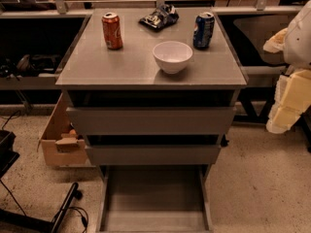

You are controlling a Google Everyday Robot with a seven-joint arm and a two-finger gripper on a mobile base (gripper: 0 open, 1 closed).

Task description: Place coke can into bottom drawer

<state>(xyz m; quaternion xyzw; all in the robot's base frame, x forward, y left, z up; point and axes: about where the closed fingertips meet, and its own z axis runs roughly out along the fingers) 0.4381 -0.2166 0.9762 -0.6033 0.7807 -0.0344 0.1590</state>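
The coke can [112,30] is orange-red with a silver top and stands upright at the back left of the grey cabinet top [97,64]. The bottom drawer [153,198] is pulled out below the two upper drawers, and its flat grey tray shows nothing inside. My gripper [287,103] is pale yellow and hangs at the right edge of the view. It is beside the cabinet at a height above its top, far from the can, and holds nothing that I can see.
A blue soda can [203,30] stands at the back right of the top. A white bowl [172,56] sits near the front middle, with a dark crumpled bag [159,17] behind it. A cardboard box [60,140] is on the floor to the left.
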